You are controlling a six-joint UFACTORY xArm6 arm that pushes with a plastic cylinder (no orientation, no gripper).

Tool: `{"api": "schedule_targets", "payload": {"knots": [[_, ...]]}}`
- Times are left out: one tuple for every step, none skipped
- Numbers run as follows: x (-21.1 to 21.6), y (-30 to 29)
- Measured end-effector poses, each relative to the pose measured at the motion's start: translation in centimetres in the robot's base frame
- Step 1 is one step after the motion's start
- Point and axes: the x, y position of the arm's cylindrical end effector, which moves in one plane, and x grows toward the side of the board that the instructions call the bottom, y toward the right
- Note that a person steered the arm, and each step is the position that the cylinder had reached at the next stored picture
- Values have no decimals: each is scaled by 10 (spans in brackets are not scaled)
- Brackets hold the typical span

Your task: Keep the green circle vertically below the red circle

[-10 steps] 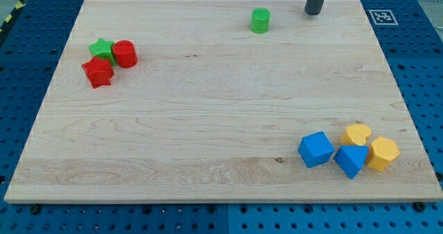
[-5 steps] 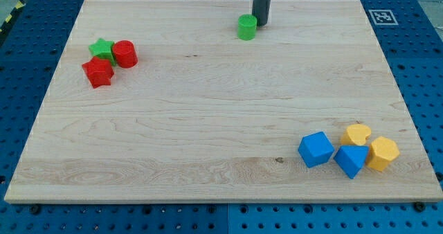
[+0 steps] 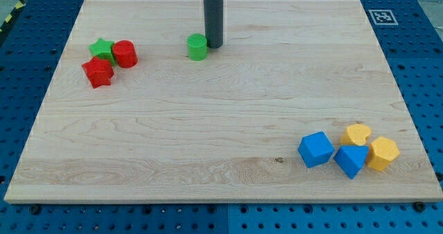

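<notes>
Wooden board [image 3: 221, 109]: upright rod's tip [image 3: 214, 46] touches green circle [image 3: 198, 47].

Bright, even overhead light fills the scene, sharp from near edge to far. The pale wooden counter [image 3: 221, 123] shows no glare, and blocks cast only faint, short shadows. No visible blur.
</notes>
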Motion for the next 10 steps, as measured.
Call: {"api": "schedule_targets", "payload": {"knots": [[4, -21], [8, -35], [18, -49], [24, -62], [35, -78], [46, -85], [60, -85], [67, -66], [76, -35], [98, -38]]}}
